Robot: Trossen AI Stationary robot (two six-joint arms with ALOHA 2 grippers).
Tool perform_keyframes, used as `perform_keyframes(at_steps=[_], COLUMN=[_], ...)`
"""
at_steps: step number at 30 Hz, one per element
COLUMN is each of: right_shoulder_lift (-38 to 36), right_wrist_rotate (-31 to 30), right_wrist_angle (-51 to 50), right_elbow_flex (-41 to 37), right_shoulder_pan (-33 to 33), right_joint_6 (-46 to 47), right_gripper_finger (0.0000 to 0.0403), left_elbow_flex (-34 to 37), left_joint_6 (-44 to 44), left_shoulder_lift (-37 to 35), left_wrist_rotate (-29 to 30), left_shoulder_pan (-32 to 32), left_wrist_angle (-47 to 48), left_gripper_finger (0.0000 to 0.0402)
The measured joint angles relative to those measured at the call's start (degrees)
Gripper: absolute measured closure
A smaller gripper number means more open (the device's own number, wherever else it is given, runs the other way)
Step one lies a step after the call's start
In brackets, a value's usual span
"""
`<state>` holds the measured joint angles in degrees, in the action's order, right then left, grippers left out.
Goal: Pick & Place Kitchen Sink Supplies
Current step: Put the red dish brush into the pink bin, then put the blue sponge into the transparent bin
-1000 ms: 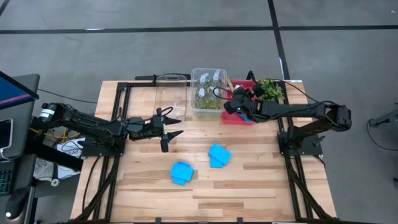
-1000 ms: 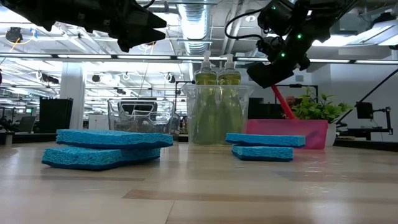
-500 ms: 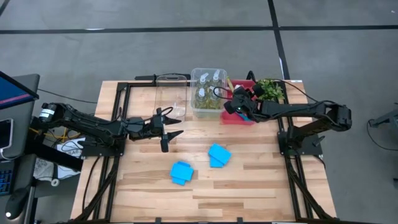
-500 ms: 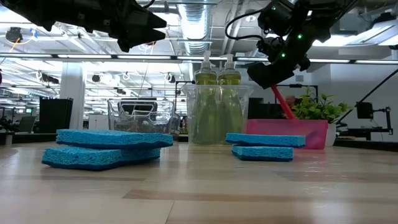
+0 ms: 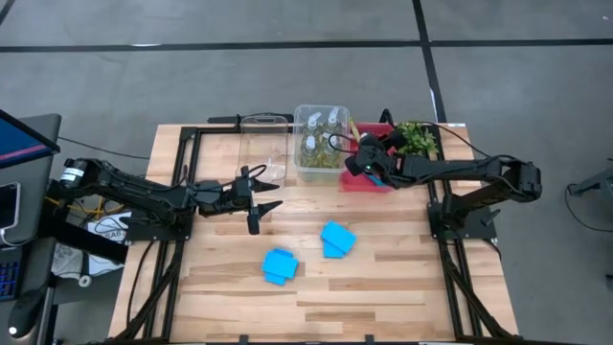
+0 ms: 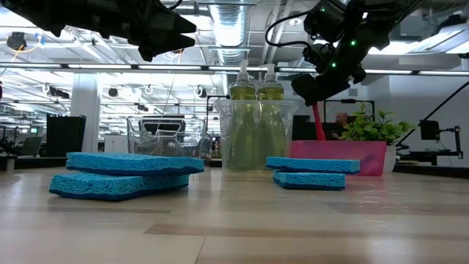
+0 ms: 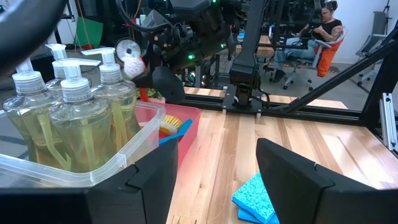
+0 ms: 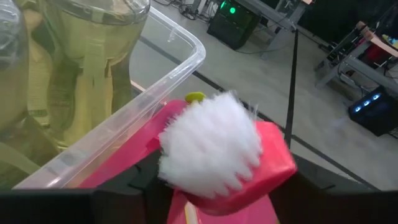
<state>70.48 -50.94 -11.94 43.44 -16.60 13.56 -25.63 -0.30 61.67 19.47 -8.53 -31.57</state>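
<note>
My right gripper (image 5: 360, 159) hangs over the red bin (image 5: 374, 182) at the back right, its fingers apart around the white-bristled head (image 8: 211, 146) of a red brush. The brush handle (image 6: 317, 125) runs down into the bin. Several clear bottles of yellow-green liquid (image 5: 321, 144) stand in a clear bin. Two stacks of blue sponges (image 5: 280, 265) (image 5: 337, 239) lie flat on the table's middle. My left gripper (image 5: 266, 199) hovers open above the table, left of the sponges, with nothing in it. My right gripper has the red brush's bristled head (image 8: 261, 162) between its two fingers. I cannot tell whether the fingers touch it. The handle hangs nearly upright below the gripper, its lower end hidden behind the red bin's wall (image 6: 337, 155).
An empty clear bin (image 5: 263, 149) stands left of the bottle bin. A leafy plant (image 5: 417, 139) sits at the back right corner. A blue brush with yellow bristles lies in the red bin. People sit in the room beyond the table.
The red brush's handle has swung from slanting toward the plant to nearly upright under my right gripper. Its lower end stays in the red bin.
</note>
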Motion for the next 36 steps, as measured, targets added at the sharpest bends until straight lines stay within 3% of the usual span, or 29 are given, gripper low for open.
perform_keyframes(at_steps=[7,36], right_shoulder_lift=[0.0,0.0], right_wrist_rotate=[-0.1,-0.1], right_wrist_angle=[0.0,0.0], right_elbow_flex=[0.0,0.0], right_shoulder_pan=[0.0,0.0], right_joint_6=[0.0,0.0], right_gripper_finger=[0.0154,0.0153], left_elbow_flex=[0.0,0.0], left_joint_6=[0.0,0.0], left_shoulder_lift=[0.0,0.0], left_wrist_rotate=[0.0,0.0], left_shoulder_pan=[0.0,0.0], left_wrist_angle=[0.0,0.0], left_gripper_finger=[0.0183,0.0183])
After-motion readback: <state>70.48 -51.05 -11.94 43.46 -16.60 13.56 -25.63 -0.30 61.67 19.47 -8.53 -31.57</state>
